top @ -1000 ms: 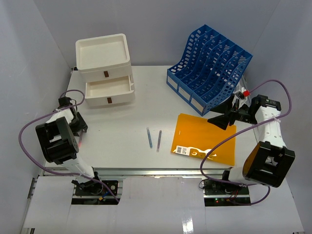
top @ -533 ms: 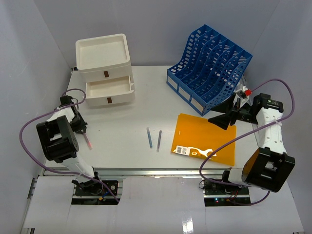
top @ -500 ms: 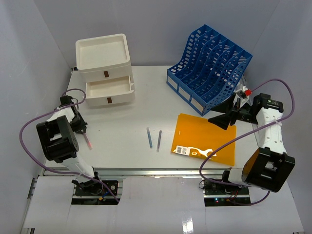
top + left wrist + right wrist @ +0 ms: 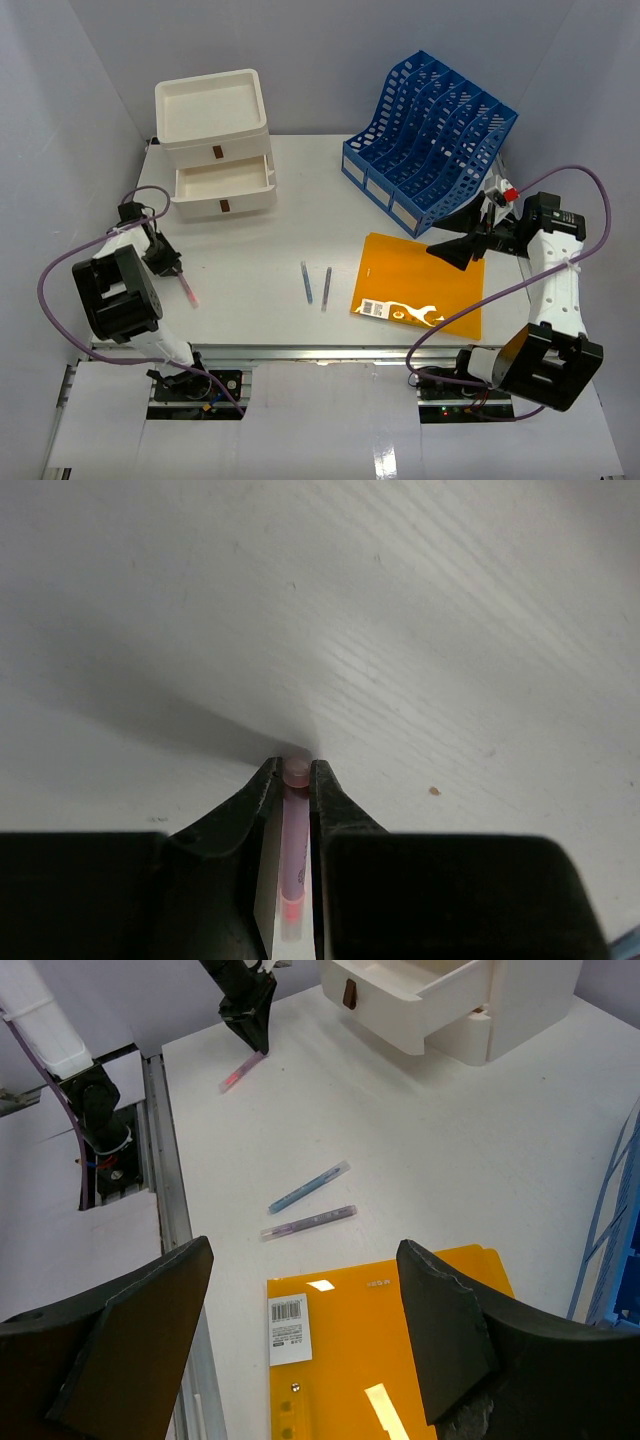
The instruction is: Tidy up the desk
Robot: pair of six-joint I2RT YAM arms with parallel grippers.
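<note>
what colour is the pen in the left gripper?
Pink. The pen shows best in the left wrist view, pinched in the left gripper.

Top view, on the desk (image 4: 300, 200): drawer box (image 4: 215, 150) at upper left, file rack (image 4: 432, 140) at upper right. Below the rack, right of centre, folder (image 4: 420, 285) lying flat. Just left of the folder, pair of pens (image 4: 307, 282) side by side, not touching. At far left, below the drawer box, lone pen (image 4: 188, 293), upper end between the fingers of the left gripper (image 4: 170, 268).
</note>
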